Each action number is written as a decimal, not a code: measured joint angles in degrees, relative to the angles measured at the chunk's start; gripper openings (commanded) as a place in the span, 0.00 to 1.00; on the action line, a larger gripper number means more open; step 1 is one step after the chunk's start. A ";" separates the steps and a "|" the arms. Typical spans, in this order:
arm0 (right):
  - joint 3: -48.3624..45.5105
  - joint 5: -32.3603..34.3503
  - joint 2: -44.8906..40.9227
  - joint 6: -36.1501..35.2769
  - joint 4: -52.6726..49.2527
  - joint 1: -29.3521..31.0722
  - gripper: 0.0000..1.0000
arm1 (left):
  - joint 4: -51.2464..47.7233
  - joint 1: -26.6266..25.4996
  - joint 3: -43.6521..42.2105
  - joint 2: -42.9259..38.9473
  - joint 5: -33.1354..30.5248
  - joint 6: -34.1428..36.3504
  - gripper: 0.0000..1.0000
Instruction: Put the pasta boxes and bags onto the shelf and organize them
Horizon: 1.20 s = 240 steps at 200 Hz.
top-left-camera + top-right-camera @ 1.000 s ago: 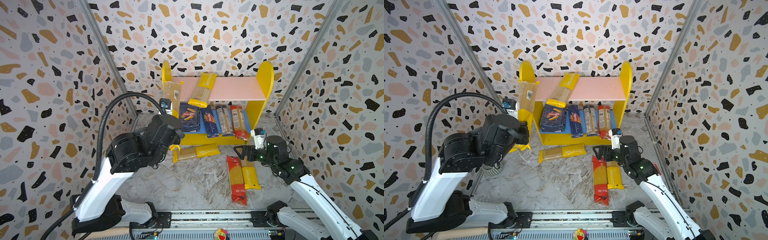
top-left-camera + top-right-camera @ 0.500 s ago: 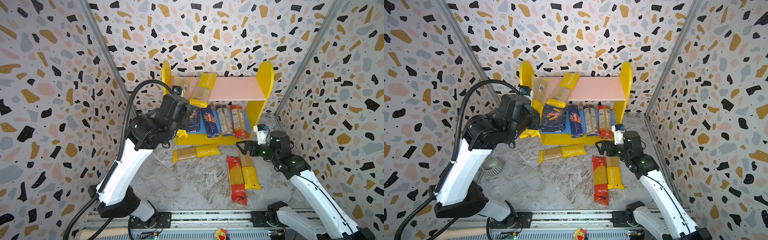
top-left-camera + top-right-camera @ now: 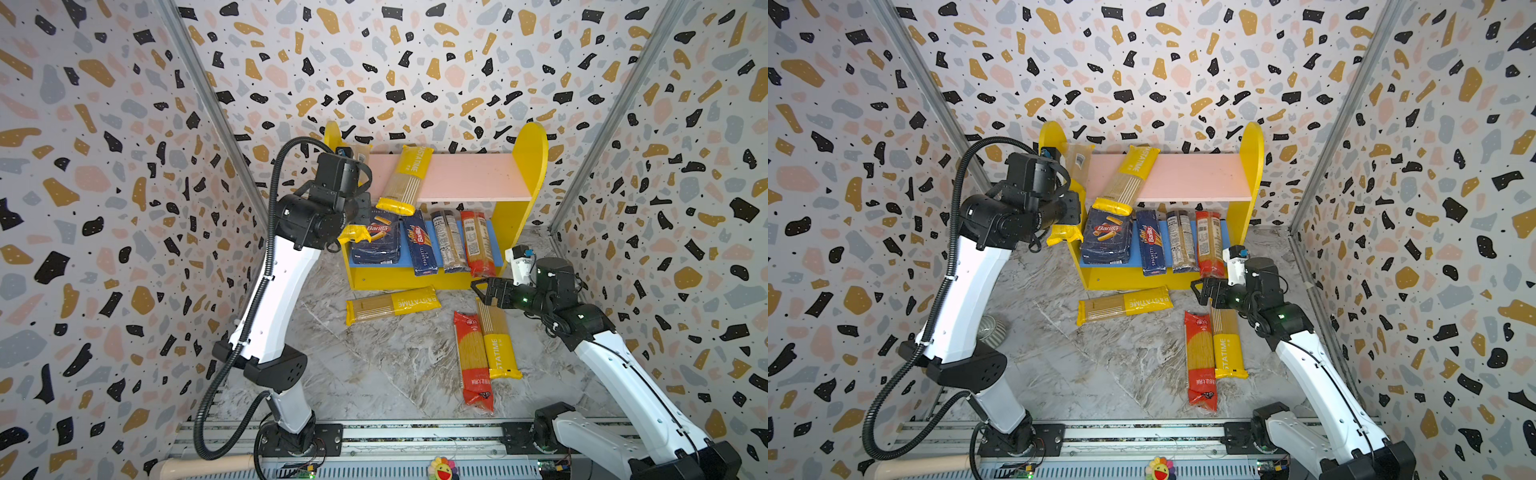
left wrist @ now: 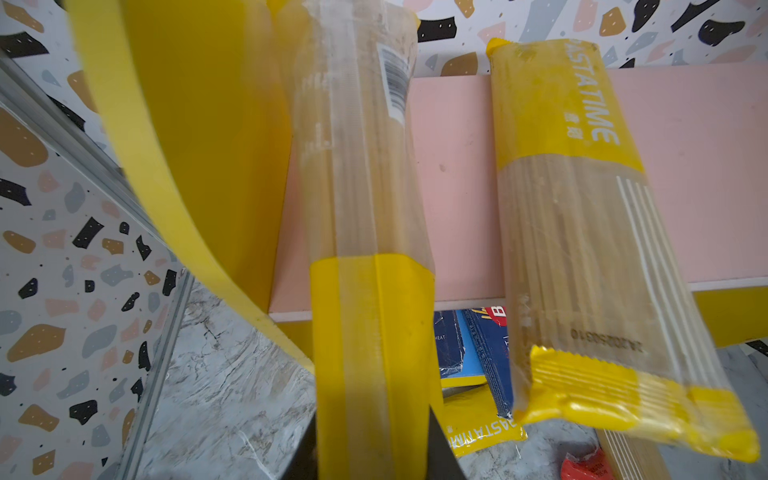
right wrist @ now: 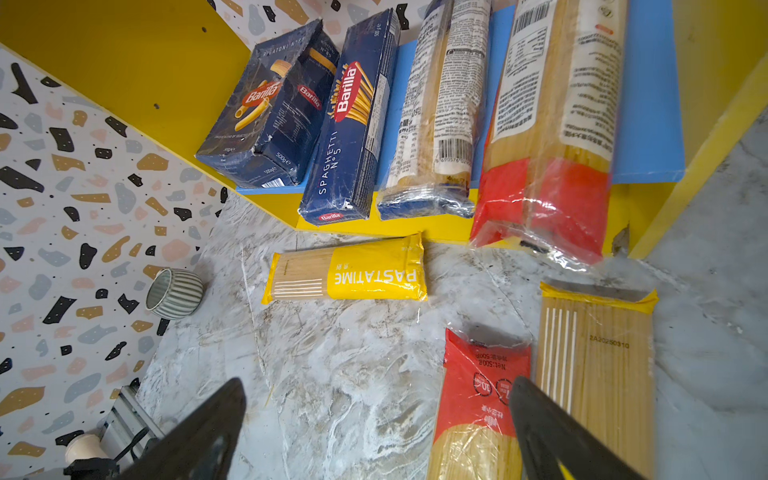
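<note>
Yellow-and-clear bag (image 4: 361, 166) at the shelf (image 3: 530, 166)

My left claw (image 4: 372, 453) pinches this long, crinkly bag by its yellow end, far end over the smooth pink board (image 3: 469, 176), beside a matching bag (image 4: 582, 208). Placing step; next, I judge: lay it flat, let go. My right claw (image 5: 376, 388) gapes wide above the marble counter (image 5: 353, 374).

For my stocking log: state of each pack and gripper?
left gripper, shut on held bag
held bag, over pink board
right gripper, open
slanted yellow bag, overhanging pink board
rigatoni box, on blue board
spaghetti box, on blue board
clear bag, on blue board
shelved red bag, on blue board
crosswise bag, on floor
loose red bag, on floor
rightmost bag, on floor
</note>
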 measured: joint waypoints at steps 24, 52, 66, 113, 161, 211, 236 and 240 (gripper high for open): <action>0.00 -0.13 1.46 -0.02 0.37 -0.28 0.99 | 2.56 0.46 1.62 1.68 2.23 0.09 0.00; 0.04 -0.39 3.10 -0.04 1.01 -0.70 0.99 | 5.44 0.76 3.02 4.00 4.33 0.13 0.00; 0.11 -0.48 3.72 -0.04 1.20 -0.96 0.99 | 7.17 0.81 3.02 4.48 4.81 0.35 0.00; 0.11 -0.85 5.20 -0.04 1.92 -2.03 0.99 | 9.84 1.44 2.99 5.33 4.46 1.36 0.00; 0.11 -1.36 6.23 -0.04 2.95 -2.62 0.99 | 13.90 1.90 2.86 5.75 3.02 2.60 0.63; 0.11 -2.60 6.36 -0.04 3.78 -2.67 0.99 | 19.50 2.14 1.38 4.44 2.62 2.89 0.78; 0.11 -2.67 6.34 -0.04 3.78 -2.67 0.99 | 20.48 2.16 -0.85 3.08 3.54 2.71 0.78; 0.11 -2.67 6.34 -0.04 3.76 -2.67 0.99 | 20.65 2.16 -1.53 2.62 3.80 2.67 0.78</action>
